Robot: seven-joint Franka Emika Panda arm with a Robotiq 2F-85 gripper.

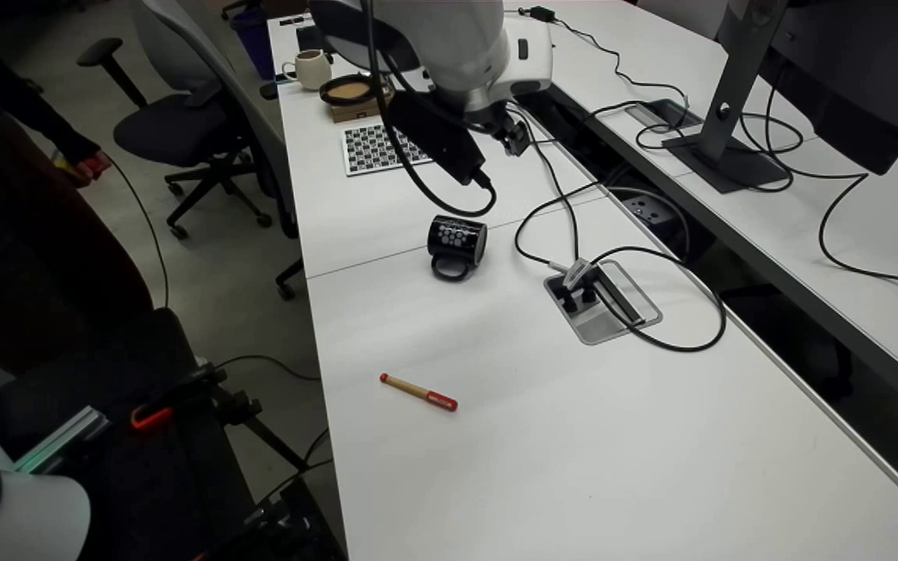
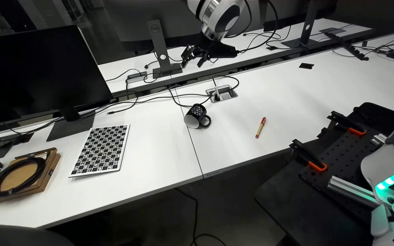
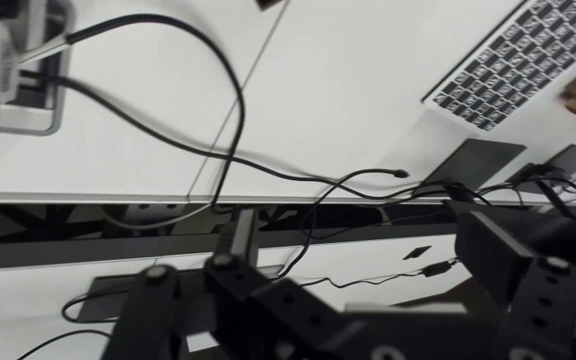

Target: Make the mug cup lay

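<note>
The black mug cup [image 1: 453, 234] lies on its side on the white table, with its loop handle resting toward the table. In an exterior view, the mug [image 2: 197, 111] shows its pale open mouth facing the near left. My gripper [image 2: 194, 60] is in the air beyond the mug, over the far side of the table and apart from it. It also shows beside the arm in an exterior view [image 1: 516, 139]. In the wrist view, the fingers [image 3: 360, 220] stand wide apart with nothing between them. A small dark edge at the top there may be the mug; I cannot tell.
A red-brown pen [image 1: 418, 392] lies on the table. A grey cable box [image 2: 222, 94] with looping black cables sits behind the mug. A checkered board [image 2: 101, 148], a cardboard box with a coiled cable [image 2: 44, 177] and monitors [image 2: 39, 75] stand to the side.
</note>
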